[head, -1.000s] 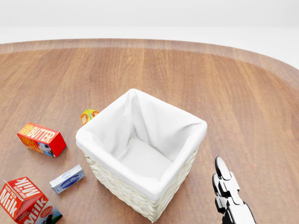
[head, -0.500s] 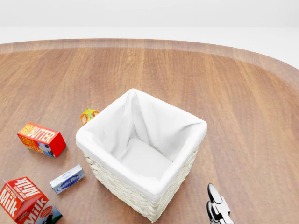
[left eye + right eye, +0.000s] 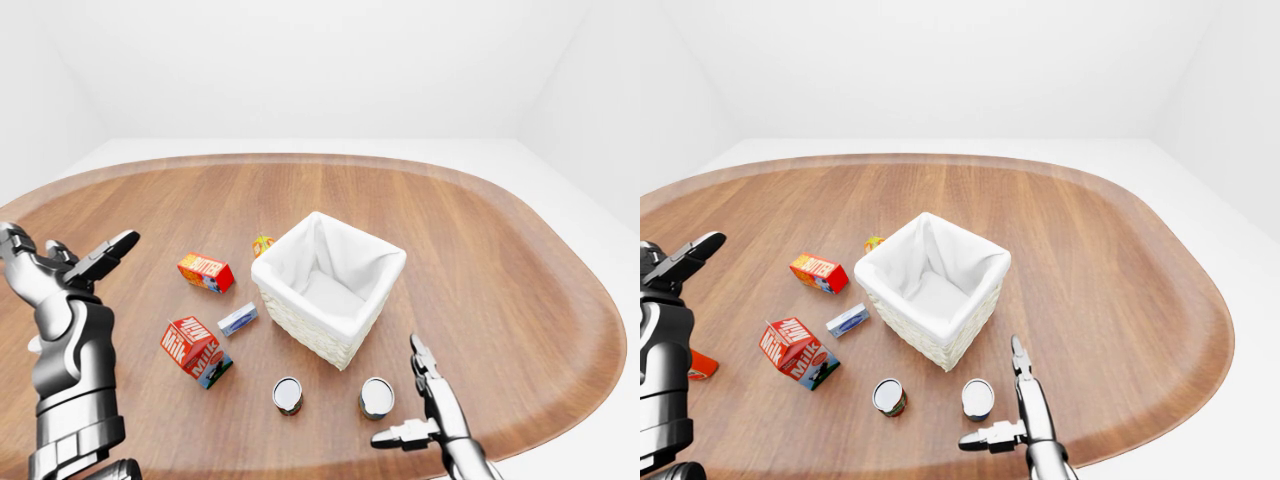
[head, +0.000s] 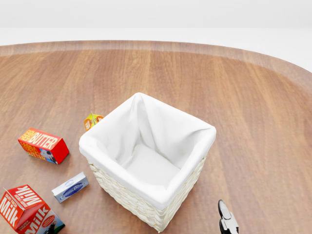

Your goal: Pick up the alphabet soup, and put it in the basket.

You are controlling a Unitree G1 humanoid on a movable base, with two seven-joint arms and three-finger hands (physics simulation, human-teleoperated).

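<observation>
— What stands on the table (image 3: 480,250)?

— Item one: a wicker basket (image 3: 330,290) with a white cloth lining, nothing showing inside it. It sits above and to the left of the right hand (image 3: 425,410) in the left-eye view, near but not touching.

— And the soup?

— Two cans stand upright below the basket. One can (image 3: 377,397) is just left of the right hand, almost at its thumb; the second can (image 3: 288,395) is farther left of that hand. Their labels are too small to read, so I cannot tell which one is the alphabet soup.

— The right hand itself?

— Fingers spread wide, one pointing up the view and the thumb out to the left. It holds nothing. In the head view only a fingertip shows at the bottom edge.

— The left hand (image 3: 75,265)?

— Raised at the left edge of the left-eye view, fingers splayed wide, holding nothing, well apart from everything on the table.

— Remaining stock?

— All to the right of the left hand: a red butter box (image 3: 205,272); a red milk carton (image 3: 196,350) lying tilted, lower down; a small blue-and-white packet (image 3: 237,319) between the carton and the basket; a small orange-yellow carton (image 3: 262,243) just beside the basket's upper-left corner. One orange object (image 3: 700,365) lies partly hidden behind the left arm in the right-eye view.
</observation>
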